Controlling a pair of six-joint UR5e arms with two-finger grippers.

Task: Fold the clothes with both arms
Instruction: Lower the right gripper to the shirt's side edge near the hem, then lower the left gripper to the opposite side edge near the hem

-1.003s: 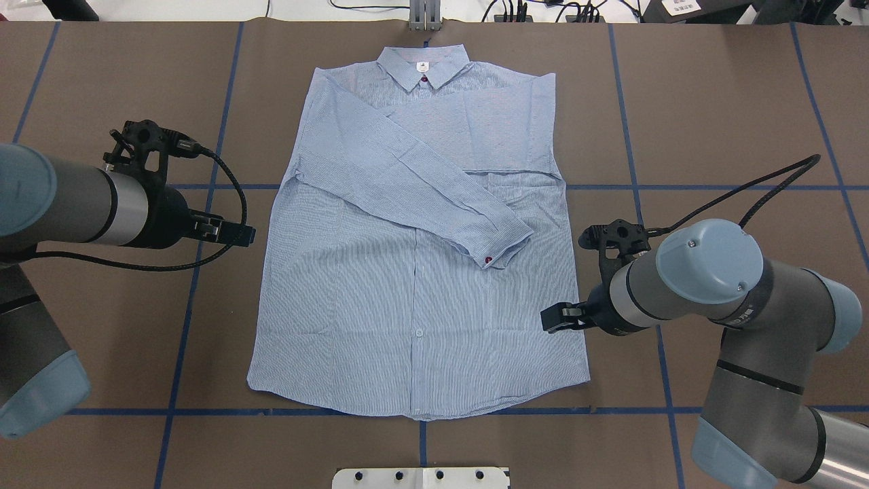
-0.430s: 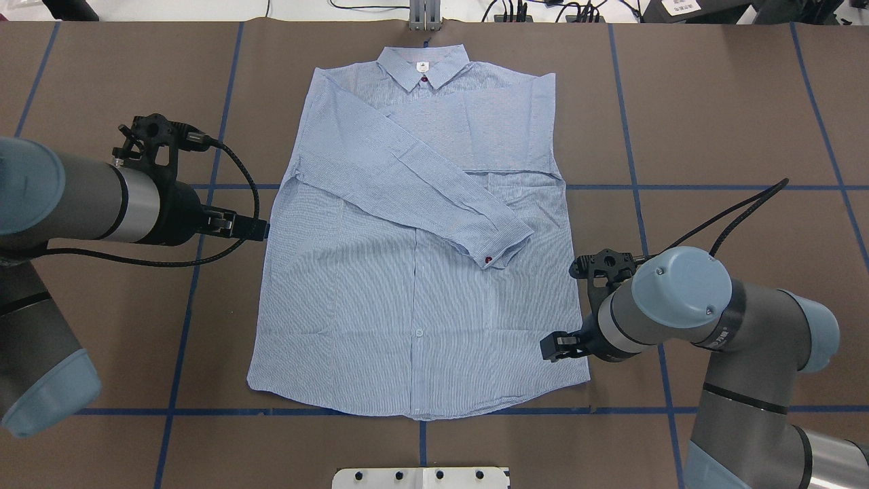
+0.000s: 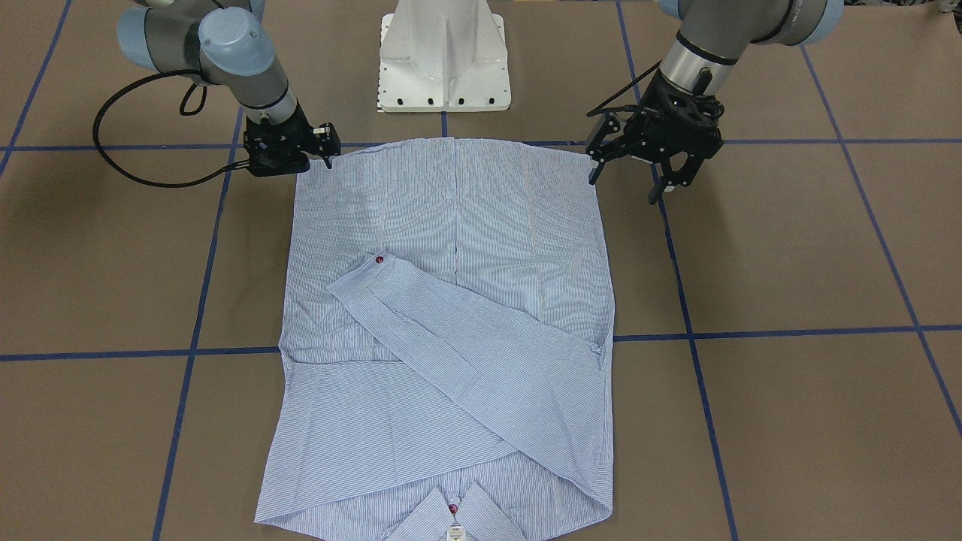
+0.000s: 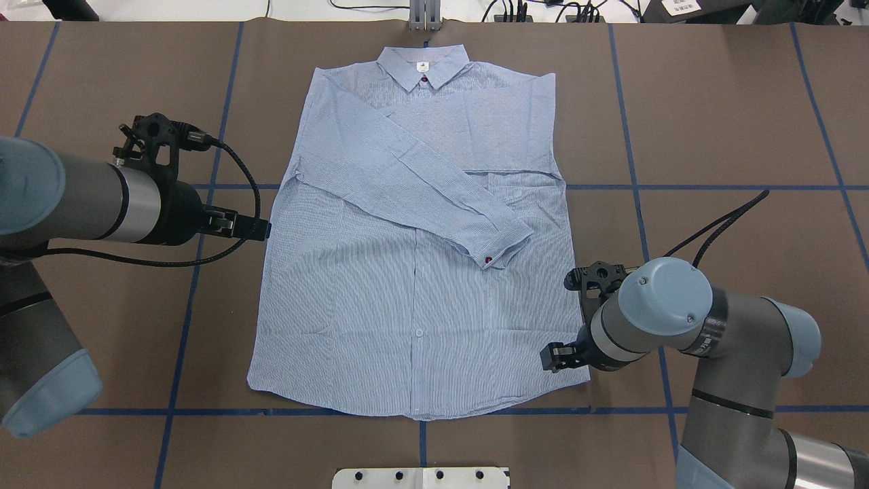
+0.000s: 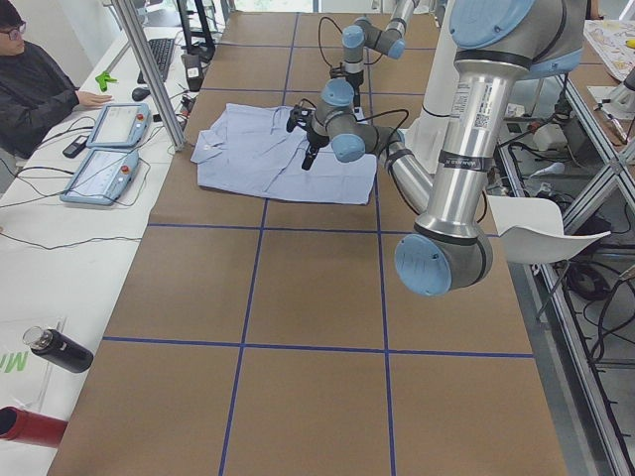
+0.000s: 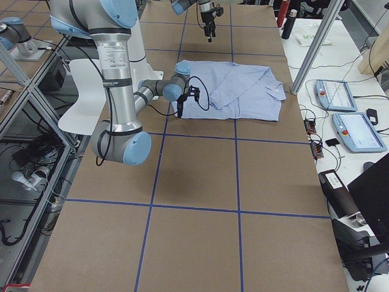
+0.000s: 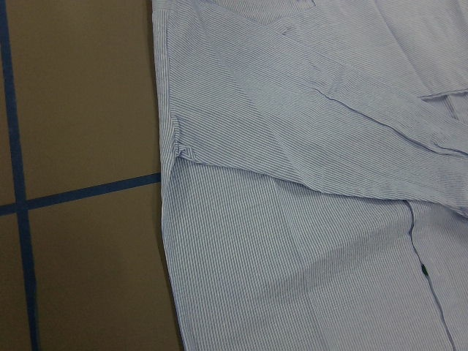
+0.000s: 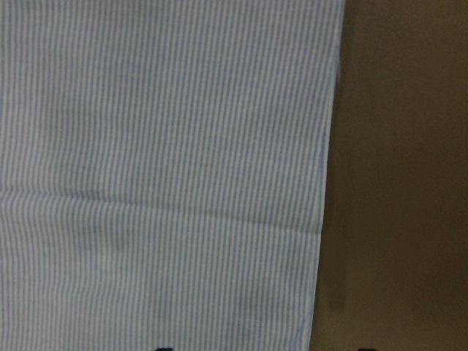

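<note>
The light blue striped shirt lies flat on the brown table, collar at the far side, with both sleeves folded across the chest. My left gripper hovers open just outside the shirt's left side edge, and its spread fingers point down above the table. The left wrist view shows that edge of the shirt and no fingers. My right gripper sits low at the shirt's right hem corner. Its dark fingertips stand apart, straddling the shirt edge, with nothing held.
The white pedestal base stands at the near table edge behind the hem. Blue tape lines grid the brown table. A seated person and teach pendants are at the far side desk.
My right gripper has moved along the shirt's right edge toward the hem corner and lowered. My left gripper has shifted slightly toward the shirt's left edge. The shirt has not moved.
</note>
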